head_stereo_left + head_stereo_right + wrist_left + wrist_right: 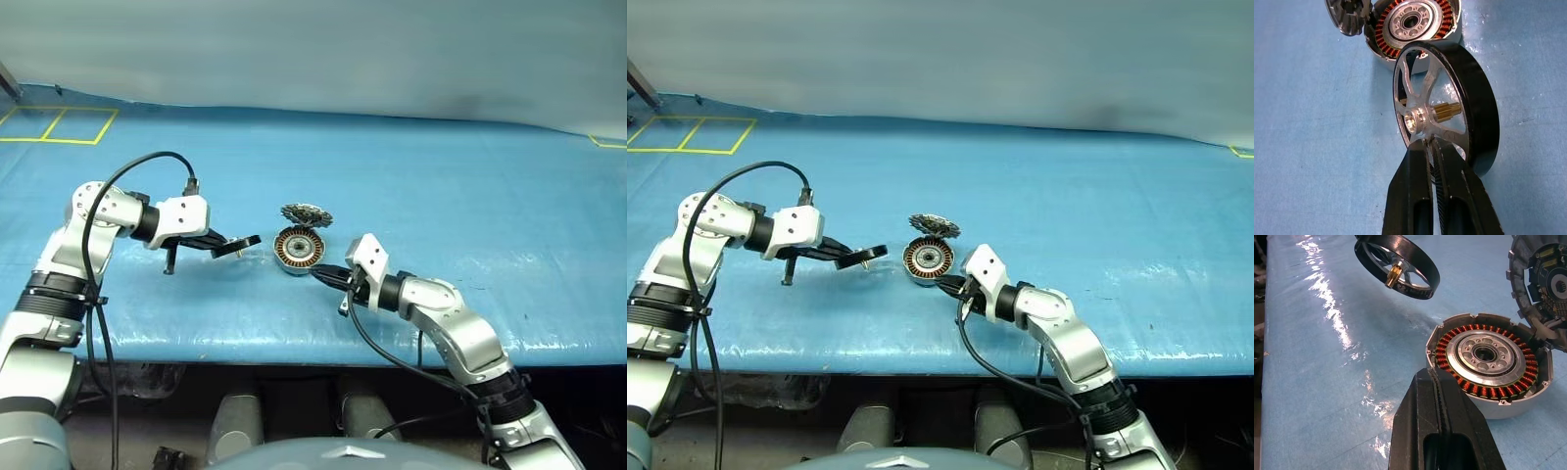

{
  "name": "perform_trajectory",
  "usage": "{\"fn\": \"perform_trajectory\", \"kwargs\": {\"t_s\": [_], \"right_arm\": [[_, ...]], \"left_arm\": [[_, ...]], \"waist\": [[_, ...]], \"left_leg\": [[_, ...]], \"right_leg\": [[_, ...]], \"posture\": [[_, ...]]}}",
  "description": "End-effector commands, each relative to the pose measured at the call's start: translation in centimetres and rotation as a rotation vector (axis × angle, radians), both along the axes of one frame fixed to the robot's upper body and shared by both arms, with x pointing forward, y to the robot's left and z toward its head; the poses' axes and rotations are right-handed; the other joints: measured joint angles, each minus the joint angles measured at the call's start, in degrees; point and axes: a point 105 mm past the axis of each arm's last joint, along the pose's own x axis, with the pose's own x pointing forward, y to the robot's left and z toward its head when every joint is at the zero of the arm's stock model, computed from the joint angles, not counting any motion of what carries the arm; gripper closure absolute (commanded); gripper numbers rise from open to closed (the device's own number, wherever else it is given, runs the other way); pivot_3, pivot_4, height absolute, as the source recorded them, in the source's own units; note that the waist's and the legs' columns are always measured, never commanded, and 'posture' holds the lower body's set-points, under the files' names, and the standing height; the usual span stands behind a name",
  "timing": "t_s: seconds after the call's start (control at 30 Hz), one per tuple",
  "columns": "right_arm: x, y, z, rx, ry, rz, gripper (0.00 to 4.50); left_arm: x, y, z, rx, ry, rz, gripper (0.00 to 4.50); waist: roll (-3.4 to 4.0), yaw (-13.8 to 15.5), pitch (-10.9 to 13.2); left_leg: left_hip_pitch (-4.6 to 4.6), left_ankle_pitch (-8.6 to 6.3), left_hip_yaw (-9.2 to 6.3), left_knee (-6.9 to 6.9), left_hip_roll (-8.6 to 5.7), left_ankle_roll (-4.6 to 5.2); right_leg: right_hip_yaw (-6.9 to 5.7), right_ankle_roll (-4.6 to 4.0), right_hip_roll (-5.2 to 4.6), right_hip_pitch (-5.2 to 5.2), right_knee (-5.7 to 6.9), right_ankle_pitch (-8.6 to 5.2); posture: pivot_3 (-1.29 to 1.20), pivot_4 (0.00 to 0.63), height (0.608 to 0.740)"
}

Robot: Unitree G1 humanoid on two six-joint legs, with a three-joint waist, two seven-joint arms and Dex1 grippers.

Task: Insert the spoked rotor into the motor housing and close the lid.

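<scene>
Left end effector [1432,147] gripping spoked rotor [1449,103], motor housing [1488,362] rotorless, lid [1545,284] open

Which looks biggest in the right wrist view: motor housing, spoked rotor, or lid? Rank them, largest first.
1. Motor housing, nearest the camera.
2. Spoked rotor, farther off in the left claw, so its smaller look is partly distance.
3. Lid, cut by the picture's edge; its rank is unsure.

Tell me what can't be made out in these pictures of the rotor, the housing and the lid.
- Spoked rotor: in the left wrist view the left gripper covers the lowest part of its rim and a spoke.
- Lid: cut off by the right wrist view's edge; its outer face is turned away.
- Motor housing: whether the right gripper touches its wall cannot be told.
</scene>
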Motion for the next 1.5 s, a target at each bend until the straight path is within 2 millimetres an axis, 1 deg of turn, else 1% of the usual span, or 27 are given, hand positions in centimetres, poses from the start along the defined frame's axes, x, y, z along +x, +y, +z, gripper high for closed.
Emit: {"fn": "perform_trajectory", "kwargs": {"t_s": [0.03,0.17,0.3,0.5,0.6,0.83,1.13,1.27,1.4,1.5], "right_arm": [[0.1,-0.1,0.6,0.020,-0.034,-0.007,4.50],[0.6,-0.8,0.7,0.021,-0.046,-0.048,4.50],[1.1,-1.9,0.7,0.016,-0.056,-0.095,4.50],[1.3,-2.6,0.6,0.009,-0.059,-0.114,4.50],[1.5,-3.1,0.6,0.000,-0.061,-0.135,4.50],[1.5,-3.4,0.5,-0.006,-0.060,-0.149,4.50],[1.4,-3.7,-0.1,-0.008,-0.038,-0.164,4.50],[1.3,-3.9,-0.3,-0.007,-0.033,-0.168,4.50],[1.2,-4.0,-0.4,0.007,-0.026,-0.174,4.50],[1.4,-3.9,-0.1,0.074,-0.034,-0.190,4.50]], "left_arm": [[0.1,-0.7,2.4,-0.034,-0.073,-0.046,4.49],[-0.1,-1.6,2.7,-0.030,-0.119,-0.102,4.49],[0.3,-2.6,2.6,-0.049,-0.212,-0.134,4.49],[1.0,-3.4,2.2,-0.088,-0.305,-0.130,4.49],[1.1,-3.7,1.3,-0.102,-0.309,-0.125,4.49],[1.5,-4.3,0.7,-0.140,-0.317,-0.113,4.49],[2.2,-5.7,0.5,-0.169,-0.351,-0.134,4.49],[2.5,-5.9,0.3,-0.179,-0.370,-0.133,4.49],[2.8,-6.3,0.6,-0.202,-0.386,-0.132,4.49],[3.0,-6.7,0.7,-0.213,-0.402,-0.141,4.49]], "waist": [[-0.01,-0.01,0.00],[-0.02,-0.01,0.01],[-0.01,0.09,0.02],[-0.04,0.02,0.03],[-0.04,-0.01,0.04],[-0.06,0.02,0.05],[-0.07,0.13,0.05],[-0.07,0.12,0.05],[-0.07,0.15,0.05],[-0.08,0.15,0.06]], "left_leg": [[0.00,0.00,0.00,0.00,0.00,0.00],[0.00,0.00,0.01,0.00,0.00,0.00],[0.00,0.00,0.01,0.00,0.00,0.00],[0.01,0.00,0.02,-0.02,0.00,0.00],[0.02,0.00,0.02,-0.04,0.00,0.00],[0.02,0.00,0.02,-0.03,-0.01,0.00],[0.02,0.00,0.02,-0.03,-0.01,0.00],[0.01,0.00,0.02,-0.03,-0.02,0.00],[0.02,0.00,0.02,-0.04,-0.02,0.00],[0.02,0.00,0.03,-0.02,-0.02,0.00]], "right_leg": [[0.00,0.00,0.00,0.00,-0.01,0.00],[0.00,0.00,0.00,0.00,-0.01,0.00],[0.01,0.00,-0.01,0.01,-0.02,0.00],[0.01,0.00,0.00,0.01,-0.03,0.00],[0.01,0.00,0.01,0.01,-0.02,0.00],[0.01,0.00,0.00,0.01,-0.02,0.00],[0.01,0.00,0.01,0.03,-0.03,0.00],[0.02,0.00,0.00,0.03,-0.04,0.01],[0.01,0.00,0.01,0.02,-0.03,0.01],[0.02,0.01,0.01,0.04,-0.04,0.01]], "posture": [[0.00,0.150,0.740],[0.00,0.150,0.740],[0.00,0.150,0.740],[0.00,0.150,0.740],[0.00,0.150,0.740],[0.00,0.150,0.740],[0.00,0.150,0.740],[0.00,0.150,0.740],[0.00,0.150,0.740],[0.00,0.150,0.740]]}}
